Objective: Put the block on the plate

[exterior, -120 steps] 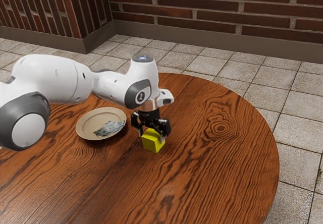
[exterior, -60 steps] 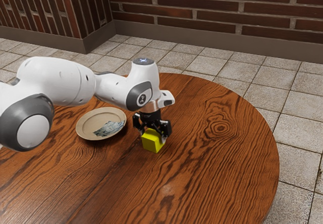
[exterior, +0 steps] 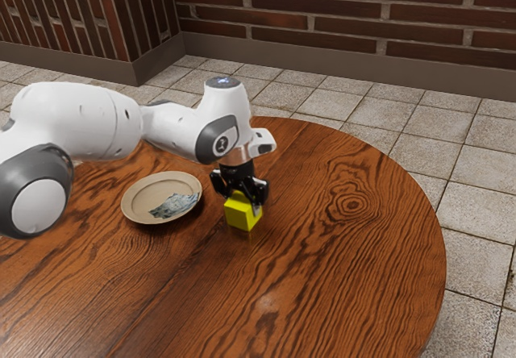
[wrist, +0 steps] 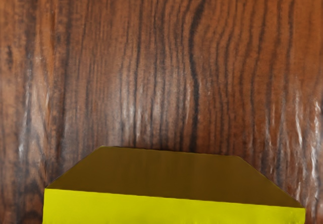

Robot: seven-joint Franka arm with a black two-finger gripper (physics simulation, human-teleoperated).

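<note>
Exterior view: yellow block [exterior: 239,215], one, clamped in the jaws, slightly raised beside the plate [exterior: 163,187]; lifting stage, next requiring carriage over plate and lowering.

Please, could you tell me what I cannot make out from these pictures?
- Block, far side: exterior view, hidden by its nearer faces.
- Block, rest of it: wrist view, cut off by the lower edge.
- Grey patch on the plate, print or loose piece: exterior view, too small.
- Arm, base: exterior view, cut off by the left edge.
</note>
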